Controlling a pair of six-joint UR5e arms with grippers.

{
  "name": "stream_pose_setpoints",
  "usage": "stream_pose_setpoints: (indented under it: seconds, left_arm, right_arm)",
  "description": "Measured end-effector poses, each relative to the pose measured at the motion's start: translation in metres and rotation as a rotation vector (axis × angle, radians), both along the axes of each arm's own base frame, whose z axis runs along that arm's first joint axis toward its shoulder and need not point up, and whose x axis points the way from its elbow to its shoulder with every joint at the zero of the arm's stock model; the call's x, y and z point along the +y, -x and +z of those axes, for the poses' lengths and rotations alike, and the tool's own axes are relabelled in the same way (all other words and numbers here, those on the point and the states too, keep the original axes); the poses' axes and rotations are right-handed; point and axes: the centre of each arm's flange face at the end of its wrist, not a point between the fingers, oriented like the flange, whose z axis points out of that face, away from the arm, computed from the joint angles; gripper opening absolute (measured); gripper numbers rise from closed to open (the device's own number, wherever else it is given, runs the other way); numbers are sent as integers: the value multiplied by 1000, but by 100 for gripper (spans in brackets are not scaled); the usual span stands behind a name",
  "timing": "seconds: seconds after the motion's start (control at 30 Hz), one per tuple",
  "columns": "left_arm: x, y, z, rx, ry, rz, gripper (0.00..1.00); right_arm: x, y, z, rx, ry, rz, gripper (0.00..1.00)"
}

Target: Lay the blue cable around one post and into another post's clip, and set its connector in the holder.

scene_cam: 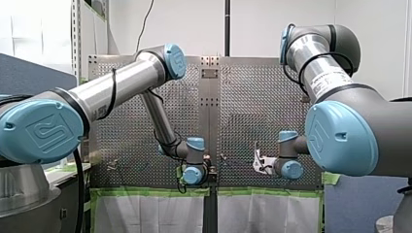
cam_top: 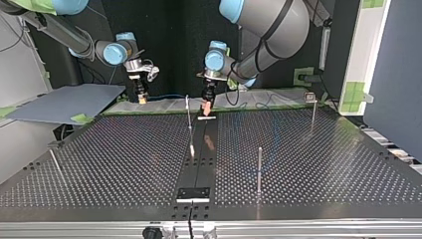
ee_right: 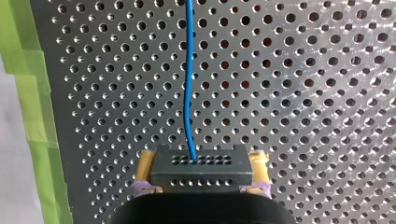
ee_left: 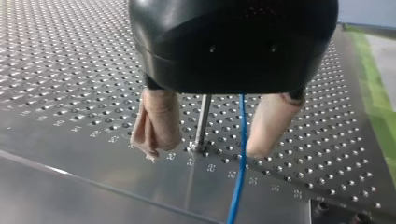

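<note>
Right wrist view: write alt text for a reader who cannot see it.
My right claw holds a black connector between its yellow pads, and the blue cable runs from the connector straight ahead over the perforated table. Green tape lines the table's edge to one side of the claw.

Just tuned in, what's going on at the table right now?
My right pincer is shut on the black connector, and the blue cable runs out from it across the perforated table. My left pincer is open, with the cable passing between its fingers next to a thin metal post. Whether the cable is already round that post doesn't show.
</note>
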Motion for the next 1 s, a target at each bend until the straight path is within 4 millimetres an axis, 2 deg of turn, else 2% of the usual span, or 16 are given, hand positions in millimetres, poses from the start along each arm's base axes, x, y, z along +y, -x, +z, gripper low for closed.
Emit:
stream_pose_setpoints:
  seconds: [0.27, 0.43, 0.7, 1.0]
  left_arm:
    - [-7, 3, 18, 16, -90, -79, 98]
    - [-10, 11, 20, 40, -157, -130, 98]
    - [6, 29, 11, 95, -276, -144, 98]
    - [19, 31, 38, 51, -257, -146, 98]
  right_arm:
    - [2, 0, -3, 1, -7, 7, 0]
    - [2, -1, -4, -1, -12, 14, 0]
    - [3, 2, -8, 4, -21, 12, 0]
    - [4, 3, -12, 9, -27, 10, 0]
